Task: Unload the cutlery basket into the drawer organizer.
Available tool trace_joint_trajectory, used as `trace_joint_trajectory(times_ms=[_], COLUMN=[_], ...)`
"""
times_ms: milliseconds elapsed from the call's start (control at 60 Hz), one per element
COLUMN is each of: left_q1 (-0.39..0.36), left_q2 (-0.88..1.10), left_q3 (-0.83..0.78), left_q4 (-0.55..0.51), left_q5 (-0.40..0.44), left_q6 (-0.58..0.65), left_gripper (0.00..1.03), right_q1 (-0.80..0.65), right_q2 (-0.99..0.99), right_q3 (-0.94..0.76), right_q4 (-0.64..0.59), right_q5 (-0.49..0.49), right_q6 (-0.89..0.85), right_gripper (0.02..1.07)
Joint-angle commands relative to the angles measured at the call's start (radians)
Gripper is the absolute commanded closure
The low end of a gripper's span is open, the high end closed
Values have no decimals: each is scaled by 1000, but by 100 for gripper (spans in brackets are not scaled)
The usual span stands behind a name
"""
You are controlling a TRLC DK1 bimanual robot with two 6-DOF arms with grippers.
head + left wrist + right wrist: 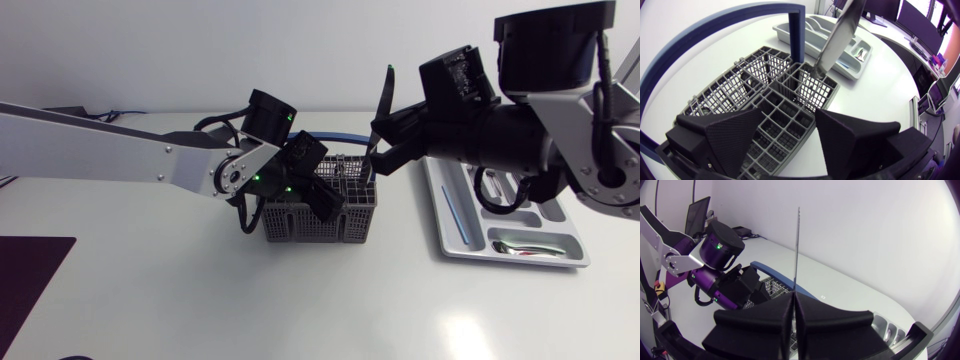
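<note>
With the right hand (pixel 378 150) closed on a knife (pixel 384 95) just above the nearly empty cutlery basket (pixel 320 215), the left hand (pixel 790 120) wide over it, and some cutlery (pixel 525 247) already in the drawer organizer (pixel 560 262) at the right, little seems left to unload.

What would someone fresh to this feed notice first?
The knife pinched upright in my right hand, its lower end just above the grey cutlery basket. Next, my left hand open over the basket's near edge, and the drawer organizer beside it, already holding some cutlery.
</note>
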Motion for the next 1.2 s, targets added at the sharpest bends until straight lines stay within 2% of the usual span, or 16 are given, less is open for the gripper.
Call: trace_joint_trajectory(times_ms=[0,150,367,600,750,850,1183], left_q1=[-10,-10,-40,-91,-105,-105,-105], left_q2=[16,-30,-144,-167,-162,-161,-164], left_q3=[19,18,21,65,67,62,58], left_q4=[-15,-27,-68,-145,-156,-160,-171], left_q5=[2,2,2,29,29,29,29], left_q6=[-10,-1,39,59,68,74,91], left_gripper=[8,8,8,6,6,6,6], right_q1=[-25,-86,-192,-254,-379,-514,-786], right_q2=[-41,-97,-143,-169,-134,-86,109], right_q3=[48,91,113,105,133,157,257], right_q4=[-24,-117,-234,-309,-387,-435,-505], right_q5=[-13,-55,-175,-209,-213,-281,-333], right_q6=[-15,-24,-24,-39,-91,-134,-283], right_gripper=[101,101,101,101,101,101,101])
